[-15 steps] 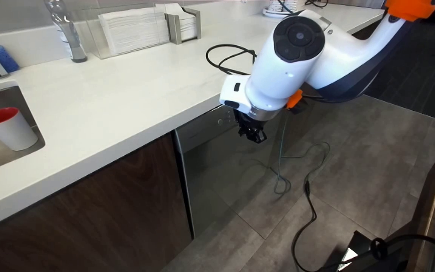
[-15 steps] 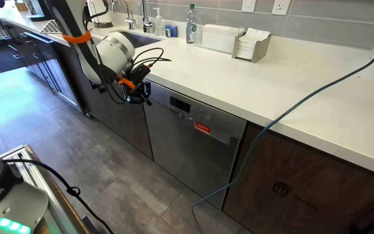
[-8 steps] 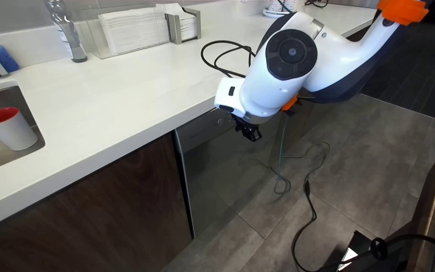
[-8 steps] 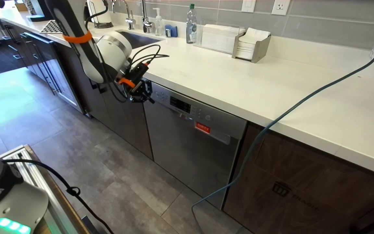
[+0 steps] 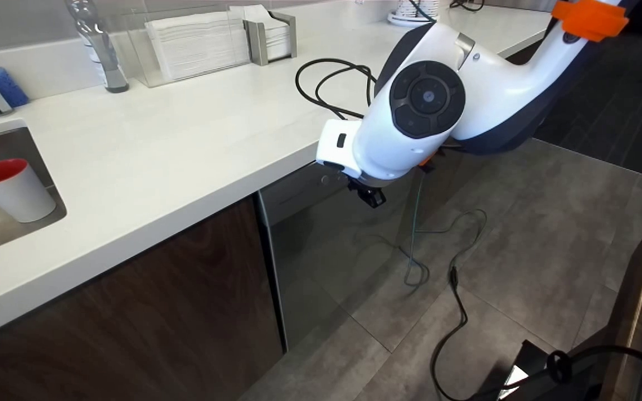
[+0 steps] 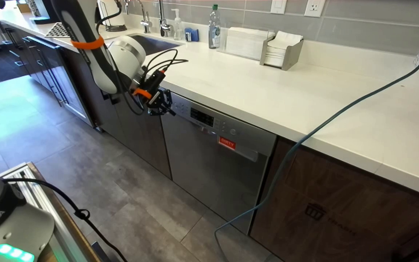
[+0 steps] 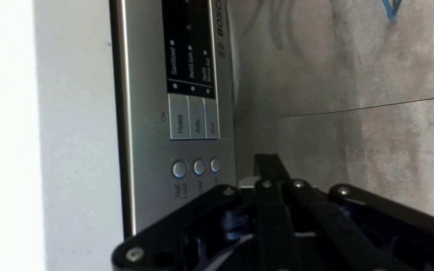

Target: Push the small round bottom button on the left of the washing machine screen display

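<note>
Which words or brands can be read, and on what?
"Sanitized": screen display
"Refill Salt": screen display
"Refill Rinse Aid": screen display
"Heavy": upper key
"Auto": middle key
"Eco": lower key
"Half Load": dishwasher
"BOSC", cut off: dishwasher
"DIRTY": red sign
"EMIKA": robot base
Too blurred: cabinet lettering, bottle label.
Two button labels: partly hidden.

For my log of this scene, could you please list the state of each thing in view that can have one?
Fingers: closed together, holding nothing
Bottom round button: uncovered; pressed or not, I cannot tell
Screen display: dark, seemingly unlit
Dishwasher: shut
Sign: reads DIRTY
Wooden cabinet door: shut
Green-capped bottle: upright, capped
Cup: seemingly upright, contents hidden
Napkin holder: stocked
Robot base lights: on, green
</note>
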Tool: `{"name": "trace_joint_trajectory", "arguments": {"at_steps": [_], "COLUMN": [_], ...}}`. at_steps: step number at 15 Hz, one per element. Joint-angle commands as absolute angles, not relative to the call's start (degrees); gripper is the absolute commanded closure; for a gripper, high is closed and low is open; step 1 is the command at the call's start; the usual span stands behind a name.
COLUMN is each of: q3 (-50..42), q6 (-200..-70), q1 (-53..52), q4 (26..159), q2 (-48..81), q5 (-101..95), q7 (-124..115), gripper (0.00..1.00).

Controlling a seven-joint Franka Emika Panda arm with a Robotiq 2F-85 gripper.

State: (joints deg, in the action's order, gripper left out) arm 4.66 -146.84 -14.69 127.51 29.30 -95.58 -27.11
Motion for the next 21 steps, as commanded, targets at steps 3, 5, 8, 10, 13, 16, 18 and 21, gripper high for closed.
{"name": "trace_joint_trajectory", "arguments": {"at_steps": [3,5,8,10,13,16,18,21], "q3": [7.88,8.31,8.7,8.96,9.36,9.69,9.73,9.71], "q6": [-144.28,-144.38,-144.62,-144.59,-145.27,-145.41,-145.09,-144.83], "q1": [-11.8,-11.22,-10.51,-10.17,-9.6,-9.27,-9.34,-9.44], "q4": [125.48,125.19,124.74,124.39,123.44,122.68,122.29,121.69], "q2": [31.02,31.25,31.66,32.01,33.07,34.01,34.43,34.84], "q5": [-100.13,-101.04,-101.61,-102.15,-102.74,-102.9,-103.08,-103.37], "q7": [-29.93,-30.15,-30.08,-30.05,-29.85,-29.76,-29.83,-29.64], "gripper": [1.0,1.0,1.0,1.0,1.0,1.0,1.0,1.0]}}
